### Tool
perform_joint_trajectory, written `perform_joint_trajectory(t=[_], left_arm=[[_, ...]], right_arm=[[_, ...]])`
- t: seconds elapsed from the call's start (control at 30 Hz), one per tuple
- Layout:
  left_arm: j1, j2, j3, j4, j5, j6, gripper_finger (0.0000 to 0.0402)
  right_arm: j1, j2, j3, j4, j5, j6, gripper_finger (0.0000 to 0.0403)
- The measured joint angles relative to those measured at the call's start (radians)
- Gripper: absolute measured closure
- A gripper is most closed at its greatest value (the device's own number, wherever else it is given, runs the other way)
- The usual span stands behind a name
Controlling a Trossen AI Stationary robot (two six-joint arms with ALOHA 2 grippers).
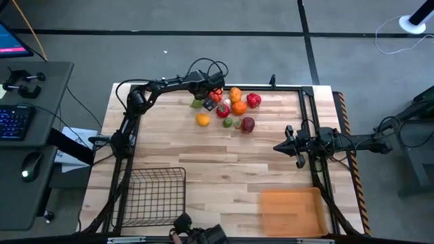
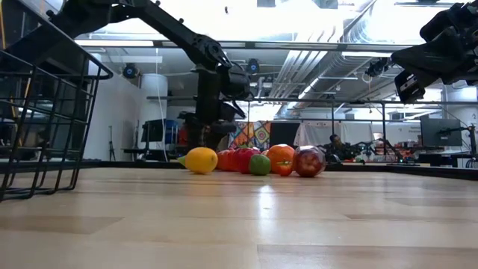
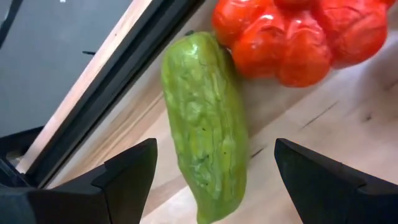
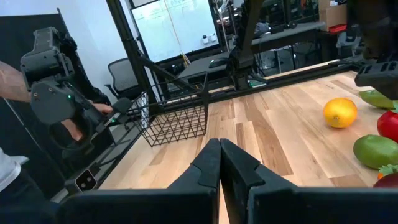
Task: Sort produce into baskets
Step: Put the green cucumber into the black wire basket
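The produce lies in a cluster [image 1: 230, 107] on the table near its far edge. A long green vegetable [image 3: 205, 124] lies on the wood at the cluster's left, against a red pepper [image 3: 292, 37]. My left gripper [image 1: 205, 98] is open above it, one finger on either side, not touching. My right gripper [image 1: 283, 146] is shut and empty at the right middle, above the table. The black wire basket [image 1: 154, 196] stands at the near left, the orange tray [image 1: 291, 211] at the near right.
A yellow lemon [image 1: 203, 120], a green lime [image 1: 228, 123] and a dark red fruit [image 1: 248, 125] lie on the cluster's near side. A black frame rail [image 3: 118, 81] runs along the far edge beside the green vegetable. A person's hands hold a controller [image 4: 62, 99] beyond the table.
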Motion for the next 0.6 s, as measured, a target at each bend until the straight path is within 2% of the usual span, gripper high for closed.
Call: perform_joint_trajectory(t=[0.3,0.6], left_arm=[[-0.027,0.013,0.000,-0.010,-0.067,0.026,0.0087],[-0.072,0.001,-0.001,-0.014,-0.069,-0.076,0.0087]], right_arm=[[0.000,0.000,0.000,0.000,0.000,0.000,0.0402],[0.000,0.000,0.000,0.000,0.000,0.001,0.0402]])
